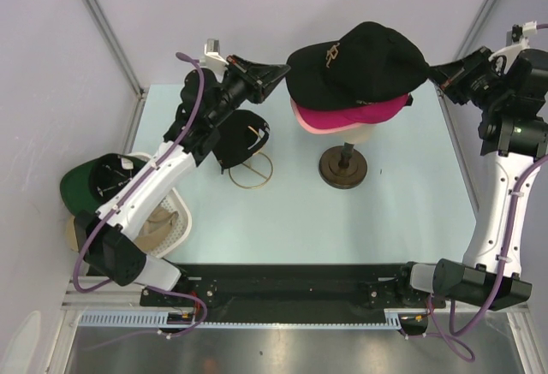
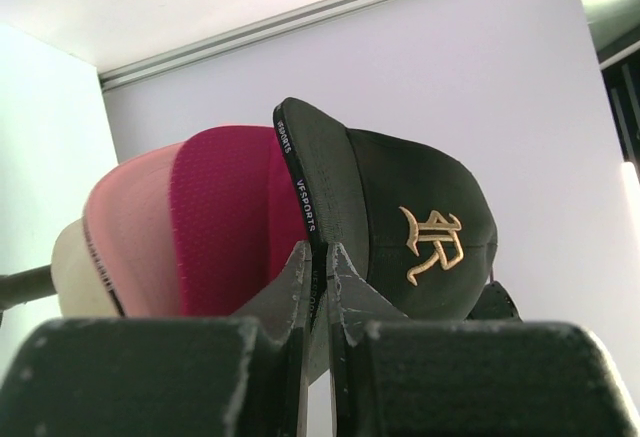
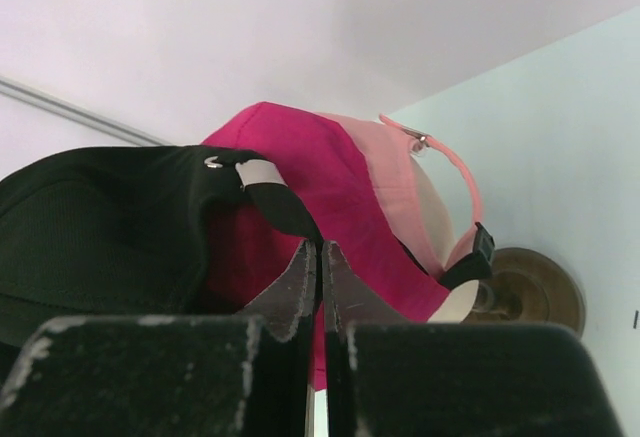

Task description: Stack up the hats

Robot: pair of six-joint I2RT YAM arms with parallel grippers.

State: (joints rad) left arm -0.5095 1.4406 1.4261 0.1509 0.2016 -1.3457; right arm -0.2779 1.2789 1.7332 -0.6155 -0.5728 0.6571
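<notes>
A black hat with a gold logo [image 1: 360,62] sits on top of a magenta hat [image 1: 364,117] and a light pink hat [image 1: 312,127] on the mannequin head. My left gripper [image 1: 285,73] is shut on its brim edge [image 2: 312,212]. My right gripper [image 1: 432,73] is shut on its back strap [image 3: 285,207]. In the left wrist view the magenta hat [image 2: 230,217] and the pink hat [image 2: 130,227] show beneath the black hat [image 2: 420,217]. A dark green hat [image 1: 86,187] and a tan hat [image 1: 163,224] lie at the left in the basket.
The beige mannequin head [image 2: 75,267] stands on a round dark base [image 1: 344,169] mid-table. A white mesh basket [image 1: 178,239] sits at the left edge. Another dark cap [image 1: 242,137] rests over a gold wire ring [image 1: 251,173] beneath the left arm.
</notes>
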